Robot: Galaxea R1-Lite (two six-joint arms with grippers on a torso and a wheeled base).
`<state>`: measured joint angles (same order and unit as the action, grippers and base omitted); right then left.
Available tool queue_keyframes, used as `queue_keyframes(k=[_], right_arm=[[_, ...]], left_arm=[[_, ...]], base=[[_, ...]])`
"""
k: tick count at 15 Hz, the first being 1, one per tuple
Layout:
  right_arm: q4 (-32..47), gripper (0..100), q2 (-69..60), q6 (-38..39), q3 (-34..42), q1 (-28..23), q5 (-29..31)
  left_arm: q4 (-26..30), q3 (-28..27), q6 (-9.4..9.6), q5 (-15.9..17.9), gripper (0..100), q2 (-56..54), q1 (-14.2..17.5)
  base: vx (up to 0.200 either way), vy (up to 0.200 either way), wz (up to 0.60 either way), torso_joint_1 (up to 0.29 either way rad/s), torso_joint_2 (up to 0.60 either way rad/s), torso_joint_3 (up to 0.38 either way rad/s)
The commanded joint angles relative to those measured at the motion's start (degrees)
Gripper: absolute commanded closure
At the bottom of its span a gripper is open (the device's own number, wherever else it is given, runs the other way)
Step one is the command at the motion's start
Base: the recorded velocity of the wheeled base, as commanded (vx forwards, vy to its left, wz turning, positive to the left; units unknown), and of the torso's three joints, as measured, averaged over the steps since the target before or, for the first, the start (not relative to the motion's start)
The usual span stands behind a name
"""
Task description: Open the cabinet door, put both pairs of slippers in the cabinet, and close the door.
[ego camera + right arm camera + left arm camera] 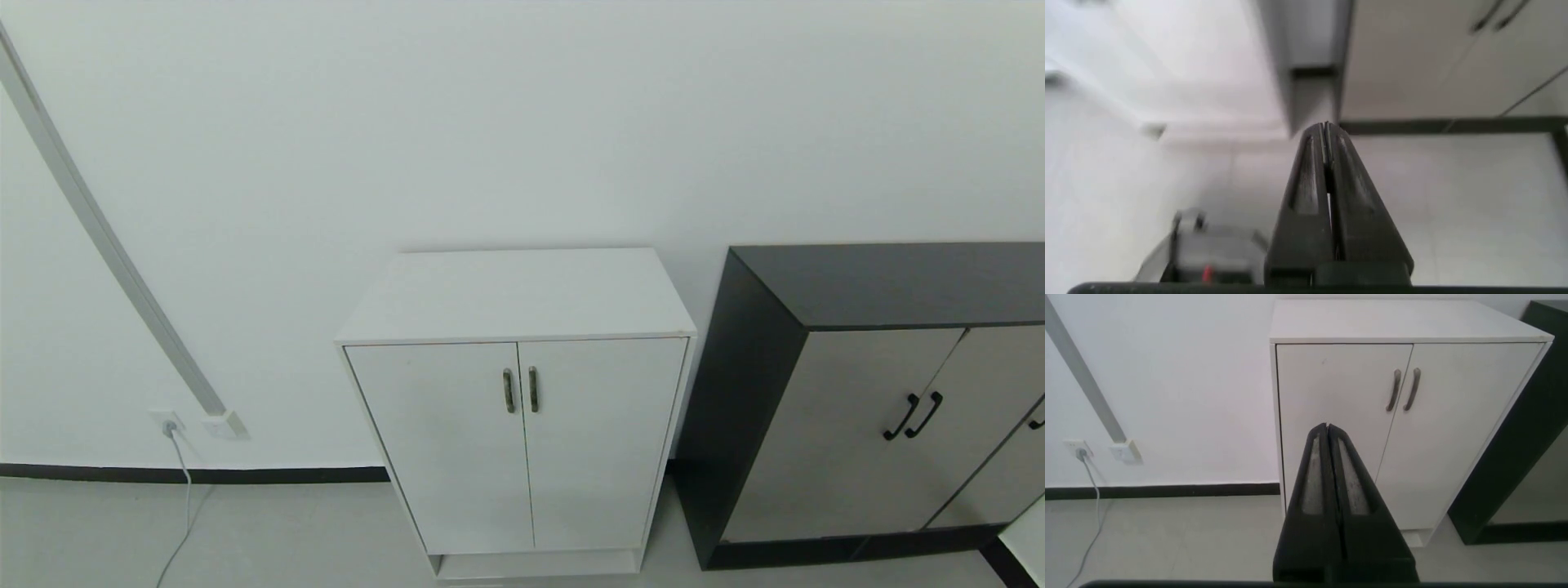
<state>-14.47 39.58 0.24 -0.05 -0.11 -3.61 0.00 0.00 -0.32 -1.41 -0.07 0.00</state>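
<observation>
White cabinet (514, 298): one, against the wall (522, 122), just beside one dark cabinet (857, 286) on the right, narrow gap between. Two doors, left door (445, 441) and right door (600, 433), both shut; contents hidden. Two handles (509, 390) side by side at the middle seam. Open floor (286, 531) to the left, with one socket (169, 423) low on the wall and one cable (186, 498) from it. Left gripper (1327, 434) clenched on nothing, facing the doors; right gripper (1328, 131) likewise pressed together, empty, aimed at the floor before both cabinets.

White cabinet (522, 441) smooth, matt laminate; handles (521, 389) dull metal.
</observation>
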Motion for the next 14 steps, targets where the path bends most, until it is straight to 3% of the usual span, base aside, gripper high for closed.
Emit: queue_keyframes(k=[1, 4, 14], right_arm=[[6.9, 100, -10.8, -0.2, 0.0, 0.7, -1.7], [14.5, 100, -16.3, -0.8, 0.0, 3.4, -2.0], [14.4, 100, -39.6, -0.7, 0.0, 0.2, -1.8]], left_arm=[[0.0, 0.0, -0.03, 0.0, 100, 0.1, 0.0], [0.0, 0.0, -0.03, -0.1, 100, 0.1, 0.0], [0.0, 0.0, -0.03, -0.1, 100, 0.1, 0.0]], base=[[0.0, 0.0, 0.0, 0.0, 0.0, 0.0], [0.0, 0.0, 0.0, 0.0, 0.0, 0.0], [0.0, 0.0, 0.0, 0.0, 0.0, 0.0]])
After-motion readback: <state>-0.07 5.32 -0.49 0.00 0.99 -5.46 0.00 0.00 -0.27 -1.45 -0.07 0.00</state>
